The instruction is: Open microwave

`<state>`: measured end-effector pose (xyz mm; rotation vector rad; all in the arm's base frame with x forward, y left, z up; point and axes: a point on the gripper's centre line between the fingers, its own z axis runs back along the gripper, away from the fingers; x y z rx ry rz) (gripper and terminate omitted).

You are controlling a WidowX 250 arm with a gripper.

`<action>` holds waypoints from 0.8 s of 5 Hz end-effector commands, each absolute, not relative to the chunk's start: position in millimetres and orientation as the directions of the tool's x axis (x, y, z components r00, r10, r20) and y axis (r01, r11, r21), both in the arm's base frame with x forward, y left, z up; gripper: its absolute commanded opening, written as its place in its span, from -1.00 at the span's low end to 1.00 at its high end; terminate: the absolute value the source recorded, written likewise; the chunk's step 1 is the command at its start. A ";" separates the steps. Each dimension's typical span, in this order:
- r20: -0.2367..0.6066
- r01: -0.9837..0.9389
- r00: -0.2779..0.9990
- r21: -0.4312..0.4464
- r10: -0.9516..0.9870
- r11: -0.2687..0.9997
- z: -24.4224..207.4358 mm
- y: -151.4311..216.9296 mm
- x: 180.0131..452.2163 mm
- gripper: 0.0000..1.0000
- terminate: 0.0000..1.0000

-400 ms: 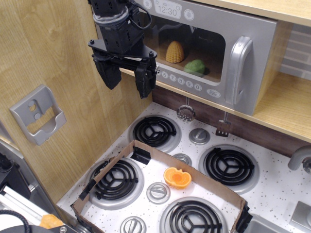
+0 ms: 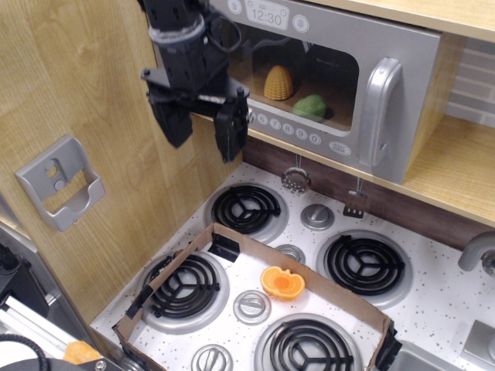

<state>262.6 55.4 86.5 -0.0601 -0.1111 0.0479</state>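
The grey toy microwave [image 2: 410,54] sits on a wooden shelf at the top, door shut. Its window shows a yellow corn piece [image 2: 278,83] and a green piece [image 2: 310,107] inside. A 12:30 display [image 2: 267,15] is at the top, round white buttons [image 2: 288,128] run along the bottom, and the thick silver loop handle [image 2: 380,112] is on the right side of the door. My black gripper [image 2: 203,133] hangs open and empty in front of the microwave's left end, fingers pointing down, far left of the handle.
A grey wall bracket [image 2: 60,182] is on the wooden left wall. Below is a toy stove [image 2: 433,305] with black coil burners, a cardboard frame [image 2: 305,272] and an orange piece [image 2: 282,283] on it. A strainer [image 2: 295,180] and spatula [image 2: 355,207] hang under the shelf.
My gripper has barely moved; it stays open. Nothing else has moved.
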 end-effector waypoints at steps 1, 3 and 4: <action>0.237 0.015 0.972 -0.017 -0.010 1.000 100.3 12.4 281.7 1.00 -1.00; 0.326 0.071 0.944 -0.049 -0.051 0.996 110.5 -30.2 307.8 1.00 -1.00; 0.339 0.112 0.937 -0.065 -0.083 0.992 114.4 -46.1 324.6 1.00 -1.00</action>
